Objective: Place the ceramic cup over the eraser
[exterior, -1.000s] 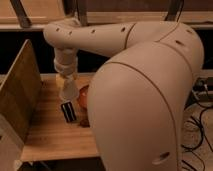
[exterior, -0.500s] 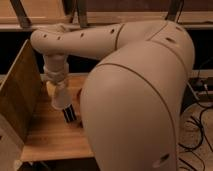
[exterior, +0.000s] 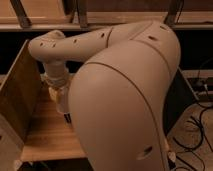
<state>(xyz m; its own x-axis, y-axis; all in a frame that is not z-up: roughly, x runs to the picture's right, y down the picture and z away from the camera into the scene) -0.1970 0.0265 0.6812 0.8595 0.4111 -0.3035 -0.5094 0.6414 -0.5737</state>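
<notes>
My arm fills most of the camera view. Its wrist reaches down to the gripper (exterior: 61, 99), high over the left part of the wooden table (exterior: 45, 135). A whitish cylindrical shape at the gripper's lower end looks like the ceramic cup (exterior: 63, 106). I cannot tell how it is held. Just below it a small dark sliver shows, the eraser (exterior: 67, 118), mostly hidden by my arm's big shell. The cup is above or touching the eraser; I cannot tell which.
An upright wooden panel (exterior: 17, 95) borders the table on the left. A dark shelf rail (exterior: 100, 25) runs along the back. Cables (exterior: 200, 132) lie on the floor at the right. My arm hides the table's right half.
My arm has swung left and closer to the camera and covers more of the table. The gripper has moved left and slightly down. The orange bowl is now hidden.
</notes>
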